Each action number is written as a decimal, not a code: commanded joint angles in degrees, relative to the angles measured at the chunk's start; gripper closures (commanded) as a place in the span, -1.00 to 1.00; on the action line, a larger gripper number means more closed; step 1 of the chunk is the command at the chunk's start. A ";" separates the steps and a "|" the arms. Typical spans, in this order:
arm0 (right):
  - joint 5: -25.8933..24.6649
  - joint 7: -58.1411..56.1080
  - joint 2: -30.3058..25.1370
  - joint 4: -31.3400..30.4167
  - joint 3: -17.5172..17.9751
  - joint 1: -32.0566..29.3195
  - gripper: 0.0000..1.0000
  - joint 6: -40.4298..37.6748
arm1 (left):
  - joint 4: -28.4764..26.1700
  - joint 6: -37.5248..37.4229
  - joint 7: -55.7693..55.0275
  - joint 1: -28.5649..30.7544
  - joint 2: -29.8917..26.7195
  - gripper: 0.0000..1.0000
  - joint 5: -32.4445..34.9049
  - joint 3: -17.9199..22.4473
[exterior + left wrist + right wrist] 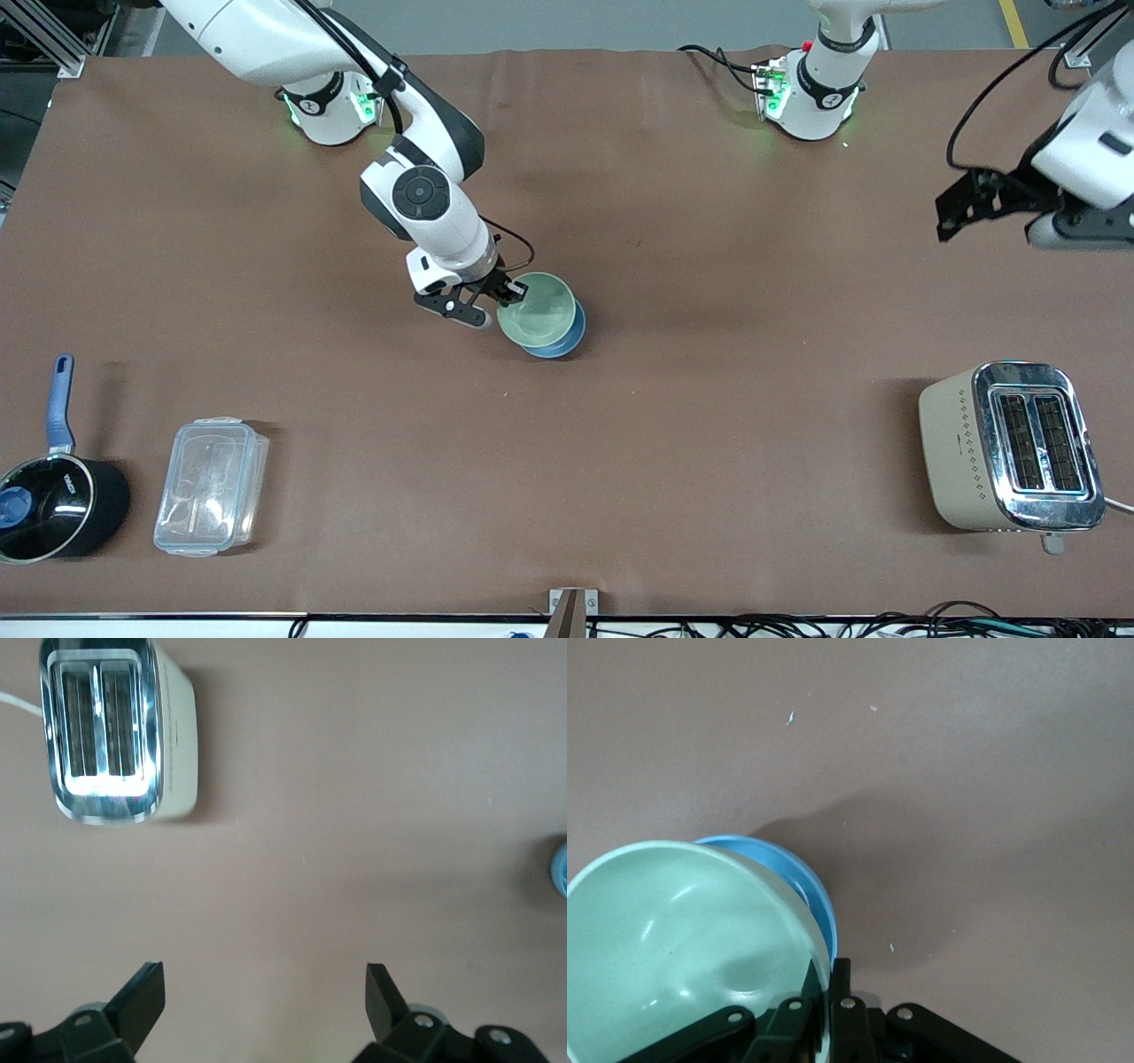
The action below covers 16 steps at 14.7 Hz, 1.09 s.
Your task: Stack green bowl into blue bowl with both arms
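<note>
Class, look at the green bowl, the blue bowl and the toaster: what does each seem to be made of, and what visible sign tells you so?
Green bowl: probably plastic or melamine, smooth, with soft dull highlights inside.
Blue bowl: likely the same, plain with an even low sheen; little of it shows.
Toaster: cream body, perhaps painted metal or plastic, with a polished chrome-like top that mirrors the light.

Robot lab: brown-covered table (pixel 709 443), aluminium framing (pixel 53 40).

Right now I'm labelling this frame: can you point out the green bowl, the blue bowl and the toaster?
green bowl (pixel 537 310), front view, its inner floor.
blue bowl (pixel 567 340), front view, outer wall showing under the green one.
toaster (pixel 952 434), front view, cream side panel.
</note>
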 commanded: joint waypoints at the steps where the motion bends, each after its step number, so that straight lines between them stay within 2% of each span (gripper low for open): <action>1: -2.58 1.86 1.59 1.11 0.63 -0.10 0.96 0.41 | -2.79 -0.77 0.68 -0.76 -3.00 -1.00 -1.58 1.48; 7: -2.94 1.95 3.95 1.90 0.63 0.16 0.94 1.91 | -2.79 -0.33 0.59 -1.20 -2.29 -1.00 -1.49 1.21; 12: -5.66 3.09 5.72 3.04 0.54 0.16 0.90 1.82 | -2.79 -0.85 1.21 -1.29 -2.55 -1.00 -1.49 0.86; 16: -5.75 3.18 6.42 3.22 0.54 0.16 0.81 1.91 | -2.53 -0.68 1.30 -1.12 -1.86 -1.00 -1.41 0.07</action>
